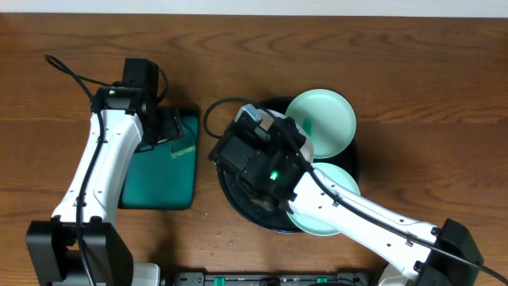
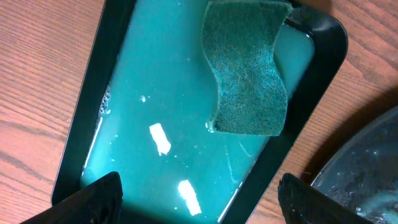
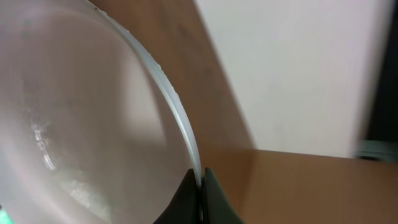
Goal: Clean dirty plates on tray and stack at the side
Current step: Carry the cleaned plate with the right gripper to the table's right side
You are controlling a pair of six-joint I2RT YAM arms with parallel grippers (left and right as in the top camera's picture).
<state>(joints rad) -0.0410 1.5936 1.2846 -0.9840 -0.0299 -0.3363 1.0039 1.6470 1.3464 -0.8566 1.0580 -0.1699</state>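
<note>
The right gripper (image 3: 201,180) pinched the rim of the white plate (image 3: 74,106), with its two dark fingers (image 3: 219,202) pressed together on the thin edge at the bottom centre of the right wrist view. The plate was tilted up off the flat. Its rim curved from the upper left of that frame down to the fingers, and its wet, streaked hollow face filled the left side, with a pale wall behind it on the right.

From overhead this plate was mostly hidden under the right arm (image 1: 373,226), which reached from the lower right corner to the middle of the black tray (image 1: 232,187). Two green plates lay face up on the tray's right half. The upper green plate (image 1: 321,119) reached out past the rim at the top right, and the lower green plate (image 1: 343,184) was partly covered by the arm.

The wooden table (image 1: 429,95) showed wide to the right of the tray and along the top of the frame. To the left of the black tray, just beside it, sat the green tray (image 1: 159,183), its long side running up and down the frame.

The left gripper (image 2: 199,186) hung over this tray's teal liquid with its fingers spread wide — holding nothing. A green sponge (image 2: 249,68) lay lengthwise along the tray's right side.
</note>
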